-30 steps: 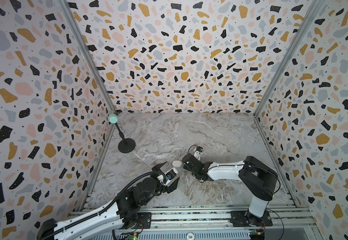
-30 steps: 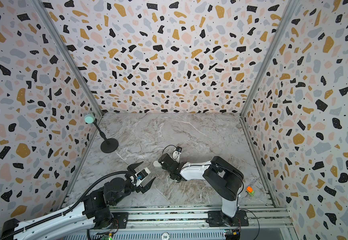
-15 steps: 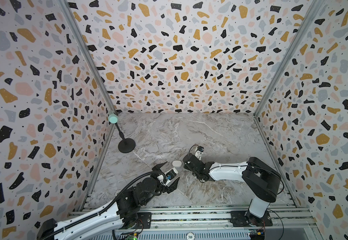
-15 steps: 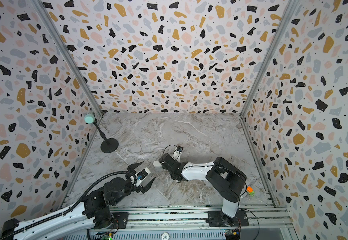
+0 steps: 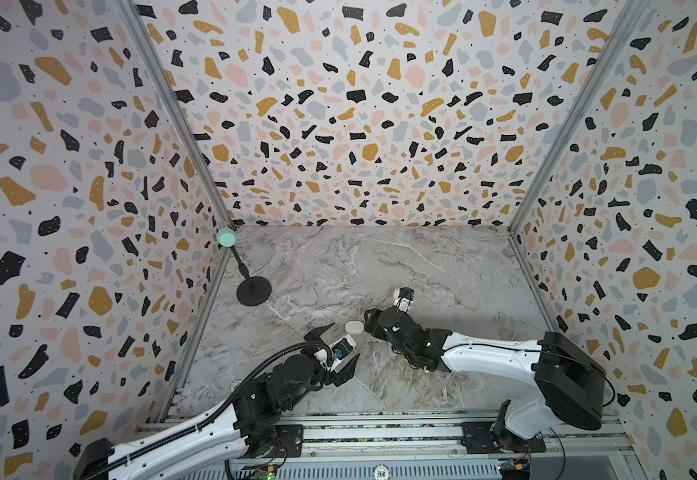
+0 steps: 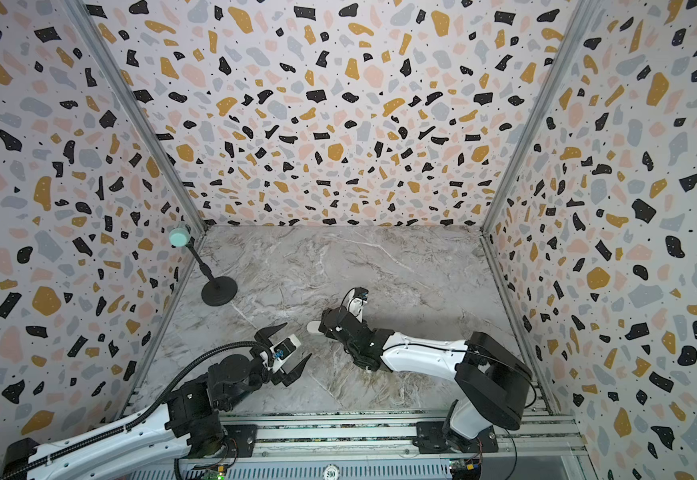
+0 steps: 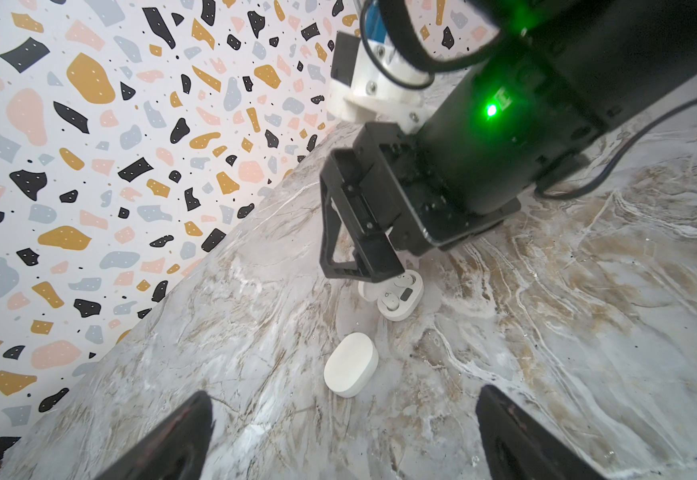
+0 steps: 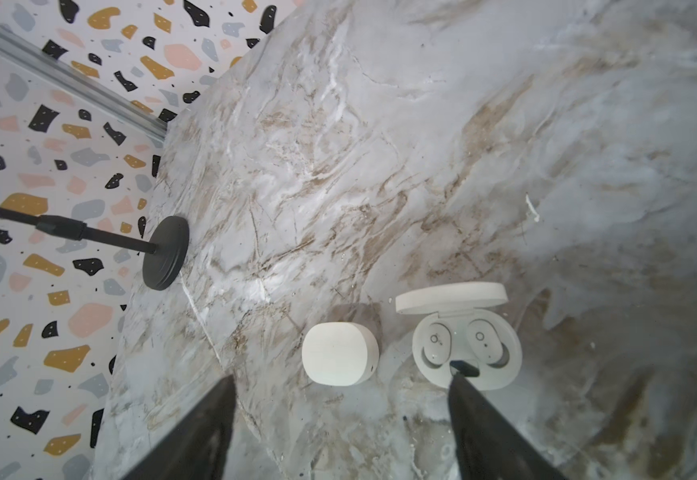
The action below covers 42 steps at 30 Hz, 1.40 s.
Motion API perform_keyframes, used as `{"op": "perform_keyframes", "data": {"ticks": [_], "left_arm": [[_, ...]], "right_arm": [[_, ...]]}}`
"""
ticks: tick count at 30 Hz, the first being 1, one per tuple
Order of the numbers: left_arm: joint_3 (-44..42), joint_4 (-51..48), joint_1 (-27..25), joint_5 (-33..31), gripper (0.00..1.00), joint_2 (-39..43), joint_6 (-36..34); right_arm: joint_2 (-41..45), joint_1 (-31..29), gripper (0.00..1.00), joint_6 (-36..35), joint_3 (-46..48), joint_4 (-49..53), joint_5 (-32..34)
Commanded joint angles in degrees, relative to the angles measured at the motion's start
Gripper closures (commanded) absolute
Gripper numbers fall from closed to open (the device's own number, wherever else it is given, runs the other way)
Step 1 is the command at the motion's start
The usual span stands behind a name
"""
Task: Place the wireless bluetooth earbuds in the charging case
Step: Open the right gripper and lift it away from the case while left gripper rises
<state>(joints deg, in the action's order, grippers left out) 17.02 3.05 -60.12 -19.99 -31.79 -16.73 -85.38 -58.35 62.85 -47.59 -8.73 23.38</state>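
Observation:
An open white charging case [image 8: 504,374] lies on the marble floor with its lid [image 8: 450,296] tipped back. Two white earbuds [image 8: 436,345] [image 8: 486,340] sit in its wells. A closed white case [image 8: 338,353] lies beside it, also seen as the closed case [image 7: 351,364] [image 5: 354,327]. My right gripper [image 8: 340,382] hangs open well above both cases, one fingertip [image 8: 459,380] over the open case's front rim. In both top views it hides the open case. My left gripper [image 7: 344,403] [image 5: 344,340] stands wide open and empty, short of the closed case.
A black round-based stand [image 5: 254,291] with a teal ball [image 5: 226,237] on top stands at the back left by the wall. Terrazzo walls close three sides. A metal rail [image 5: 380,432] carrying both arm bases runs along the front edge.
My right gripper's jaws have opened over the open case. Its arm has risen clearly, its elbow swinging out to the right. The left arm has not moved.

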Motion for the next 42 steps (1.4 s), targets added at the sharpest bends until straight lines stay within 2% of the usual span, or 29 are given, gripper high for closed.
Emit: {"op": "perform_keyframes", "data": {"ticks": [1,7,12,18,21,33,42], "left_arm": [[0.45,2.26,0.24,0.04,0.0,0.5,0.52],[0.45,2.09,0.26,0.04,0.0,0.48,0.47],[0.43,2.09,0.26,0.59,0.0,0.3,0.56],[0.63,1.79,0.26,5.26,0.0,-1.21,2.26],[1.15,1.6,0.26,7.23,0.0,-2.75,2.47],[1.35,1.48,0.26,7.65,0.0,-3.83,2.23],[2.64,0.7,0.26,11.98,0.0,-5.89,2.19]], "right_arm": [[2.26,3.77,0.1,-7.74,-1.07,-0.65,-5.28],[-2.66,14.15,0.09,-16.46,-6.03,4.36,-24.47],[-8.4,17.82,0.08,-26.32,-10.88,9.98,-29.31],[-11.7,20.26,0.09,-31.95,-11.12,8.06,-35.05],[-12.32,20.53,0.09,-33.68,-11.53,7.62,-36.42],[-12.58,20.57,0.09,-35.0,-11.56,6.29,-40.74],[-12.27,20.59,0.1,-35.35,-11.21,6.44,-41.73]]}}
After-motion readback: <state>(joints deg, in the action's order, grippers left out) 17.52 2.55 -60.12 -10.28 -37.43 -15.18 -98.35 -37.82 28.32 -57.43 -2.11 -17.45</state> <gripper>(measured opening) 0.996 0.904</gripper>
